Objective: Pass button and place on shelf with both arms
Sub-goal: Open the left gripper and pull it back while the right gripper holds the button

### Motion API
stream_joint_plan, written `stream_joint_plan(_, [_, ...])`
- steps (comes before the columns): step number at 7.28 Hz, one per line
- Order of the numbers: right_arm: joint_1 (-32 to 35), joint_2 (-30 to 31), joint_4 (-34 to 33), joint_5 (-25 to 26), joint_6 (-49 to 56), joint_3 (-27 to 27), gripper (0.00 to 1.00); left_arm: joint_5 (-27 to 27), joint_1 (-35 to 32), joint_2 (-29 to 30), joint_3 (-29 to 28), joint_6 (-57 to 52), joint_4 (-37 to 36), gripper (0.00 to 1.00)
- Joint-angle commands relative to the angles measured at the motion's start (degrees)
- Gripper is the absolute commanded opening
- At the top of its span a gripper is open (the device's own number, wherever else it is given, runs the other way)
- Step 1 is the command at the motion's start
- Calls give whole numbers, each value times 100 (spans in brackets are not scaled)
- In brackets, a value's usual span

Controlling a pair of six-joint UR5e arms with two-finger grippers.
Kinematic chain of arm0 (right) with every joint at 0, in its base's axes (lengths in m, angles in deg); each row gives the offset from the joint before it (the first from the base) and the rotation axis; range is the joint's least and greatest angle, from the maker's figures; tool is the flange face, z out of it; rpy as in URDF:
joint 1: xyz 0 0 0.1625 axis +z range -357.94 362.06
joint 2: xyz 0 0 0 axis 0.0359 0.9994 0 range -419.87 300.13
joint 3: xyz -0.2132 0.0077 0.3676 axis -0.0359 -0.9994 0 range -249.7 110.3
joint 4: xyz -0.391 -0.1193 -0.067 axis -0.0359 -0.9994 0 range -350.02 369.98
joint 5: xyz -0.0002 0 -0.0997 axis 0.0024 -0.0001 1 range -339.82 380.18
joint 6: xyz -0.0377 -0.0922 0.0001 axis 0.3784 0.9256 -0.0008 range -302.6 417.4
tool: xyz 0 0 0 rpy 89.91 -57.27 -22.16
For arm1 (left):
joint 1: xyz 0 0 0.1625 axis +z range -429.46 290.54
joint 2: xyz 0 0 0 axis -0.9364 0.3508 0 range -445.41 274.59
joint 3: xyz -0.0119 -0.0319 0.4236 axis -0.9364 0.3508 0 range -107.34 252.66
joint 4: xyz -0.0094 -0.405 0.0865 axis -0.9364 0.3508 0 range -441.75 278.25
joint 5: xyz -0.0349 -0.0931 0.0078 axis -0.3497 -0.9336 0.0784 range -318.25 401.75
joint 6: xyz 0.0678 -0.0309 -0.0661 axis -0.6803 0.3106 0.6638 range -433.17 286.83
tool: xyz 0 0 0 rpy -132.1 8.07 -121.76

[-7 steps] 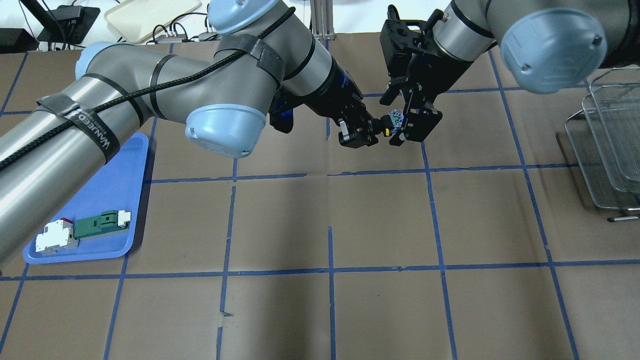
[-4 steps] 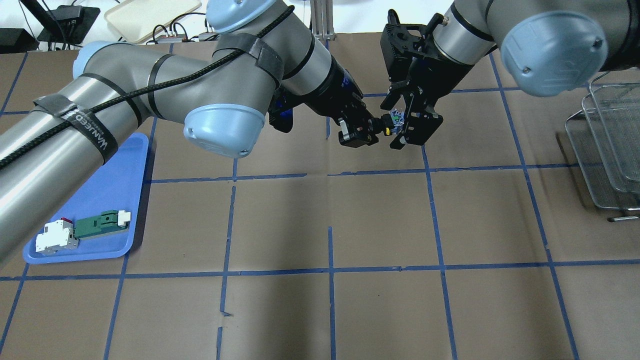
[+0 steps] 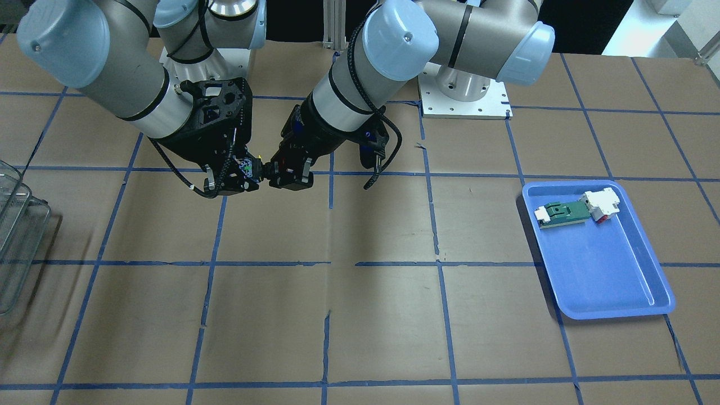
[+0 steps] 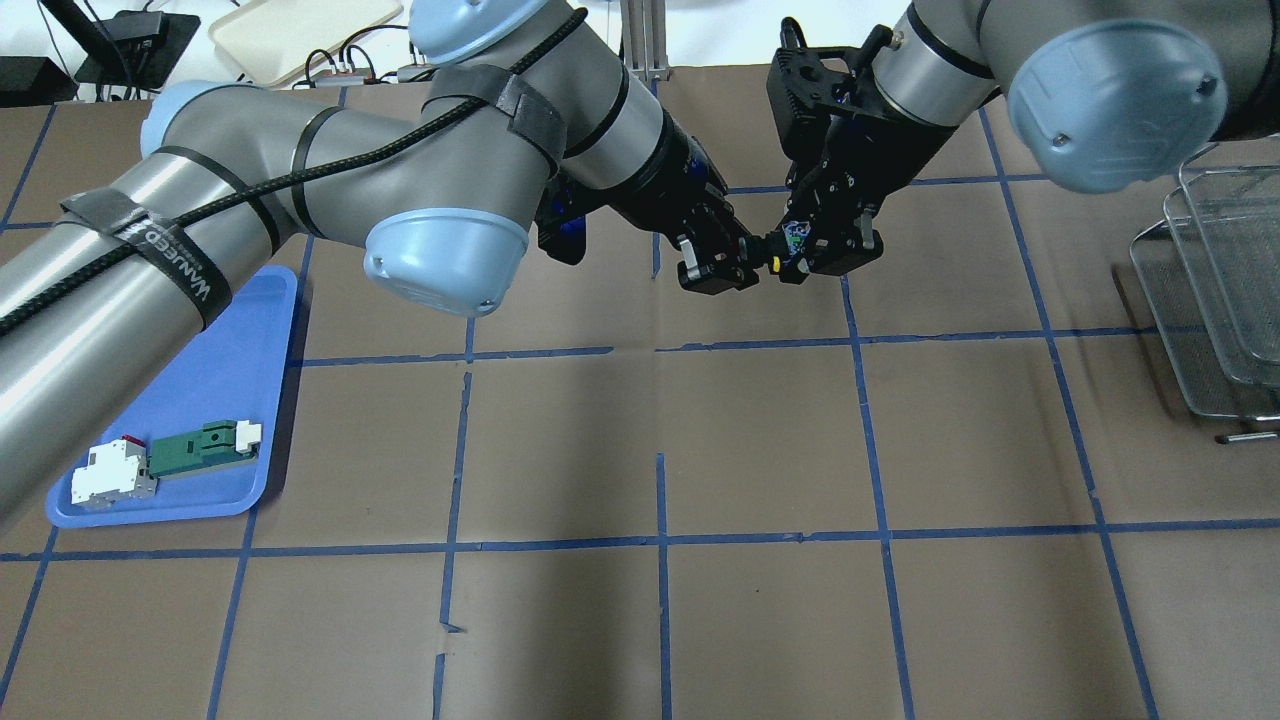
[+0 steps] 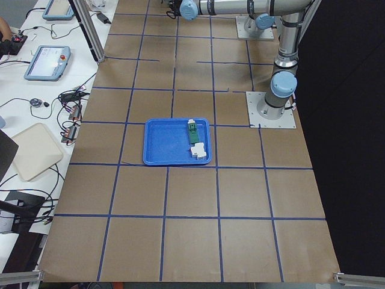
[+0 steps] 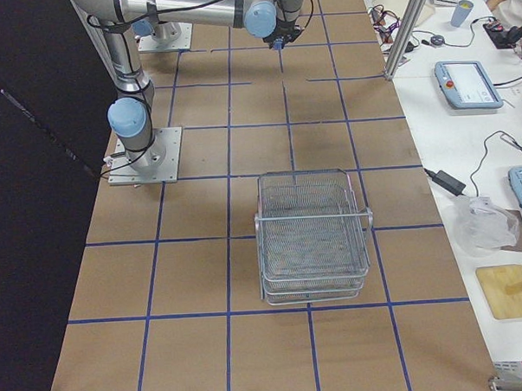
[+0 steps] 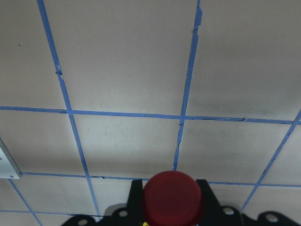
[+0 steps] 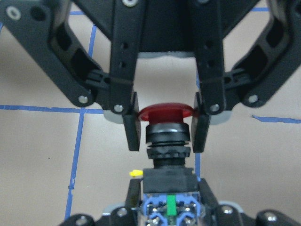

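Observation:
The button [image 4: 783,247] hangs in mid-air above the table's far middle, held between both grippers. My left gripper [image 4: 748,262] is shut on its red cap and black collar. In the right wrist view its fingers [image 8: 133,126] press the red cap [image 8: 167,112] from both sides. My right gripper [image 4: 812,250] is shut on the blue-and-silver block [image 8: 169,207] at the button's rear. The left wrist view shows the red cap [image 7: 172,194] at its bottom edge. The shelf [image 4: 1215,290] stands at the right edge, apart from both grippers, and also shows in the exterior right view [image 6: 313,236].
A blue tray [image 4: 215,400] lies at the left front, under my left arm. It holds a green-and-white flat part [image 4: 200,448] and a white block with a red bit [image 4: 112,472]. Brown paper with blue tape lines covers the table.
My right gripper's fingers have closed in on the button's rear block and its wrist has shifted slightly. My left gripper has kept its hold and barely moved.

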Motion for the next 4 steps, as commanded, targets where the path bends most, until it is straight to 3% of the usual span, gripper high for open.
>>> stream_joint_plan(1, [1,-1,-6,4,-1,3,0,-63,0,21,8,0,6,34])
stream_joint_plan(2, [1,8,-6,-4,-1,-6,0,-107,0,-5,0,-9,-11,99])
stream_joint_plan(4, [1,8,-6,-4,-1,-6,0,-125,-9,-23,8,-18,-46,100])
